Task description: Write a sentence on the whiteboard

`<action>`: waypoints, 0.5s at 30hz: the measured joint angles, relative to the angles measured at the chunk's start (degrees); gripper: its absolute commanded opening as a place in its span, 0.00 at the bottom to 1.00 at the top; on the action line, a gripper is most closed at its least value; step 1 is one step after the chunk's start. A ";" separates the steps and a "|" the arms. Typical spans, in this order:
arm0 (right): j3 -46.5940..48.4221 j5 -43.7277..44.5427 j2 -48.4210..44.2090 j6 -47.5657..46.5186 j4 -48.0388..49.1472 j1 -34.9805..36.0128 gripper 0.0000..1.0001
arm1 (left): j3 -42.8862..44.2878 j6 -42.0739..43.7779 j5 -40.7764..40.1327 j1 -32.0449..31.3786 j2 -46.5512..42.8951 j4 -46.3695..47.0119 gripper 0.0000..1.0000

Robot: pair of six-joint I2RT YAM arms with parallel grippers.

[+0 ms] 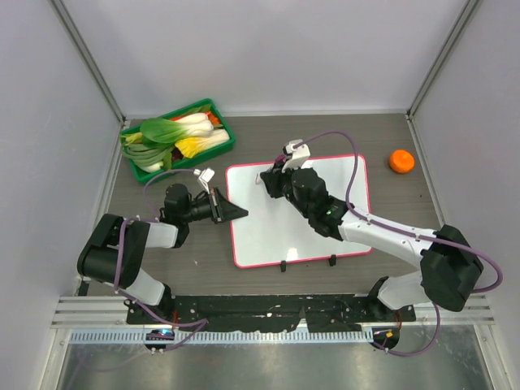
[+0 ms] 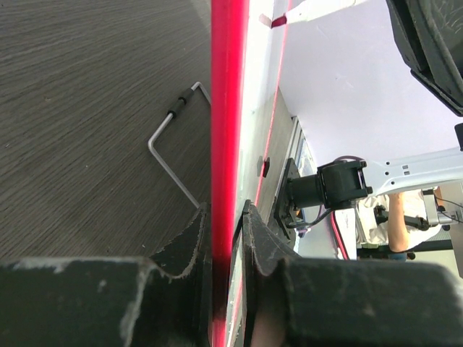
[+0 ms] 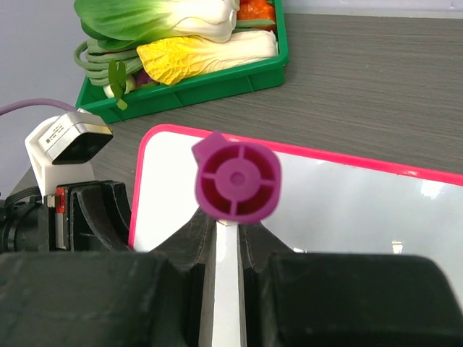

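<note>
Left end effector [image 1: 237,213] is clamped on the left frame of the whiteboard [image 1: 276,236] at centre frame, likely to steady it; right end effector [image 1: 273,182] grips a purple-ended marker [image 3: 236,181] over the board's upper left, apparently ready to write; the board looks blank; dark wood-grain table [image 1: 406,219], pale walls, vegetable tray [image 1: 231,140] upper left

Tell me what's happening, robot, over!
Left gripper shut on whiteboard edge. Right gripper shut on purple marker, above board's far-left corner. No writing visible. Nothing blocking.

Table [image 1: 382,134] — whiteboard [image 1: 268,231], green tray [image 1: 203,156], orange object [image 1: 401,161]
</note>
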 measured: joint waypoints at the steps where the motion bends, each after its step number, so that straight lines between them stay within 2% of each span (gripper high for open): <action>1: -0.13 -0.09 -0.13 0.07 -0.04 0.04 0.01 | 0.00 0.02 0.00 0.00 0.00 -0.02 0.00; 15: -0.55 -1.44 -2.23 1.03 -1.16 0.15 0.01 | 0.00 0.09 0.17 0.00 0.11 0.26 0.00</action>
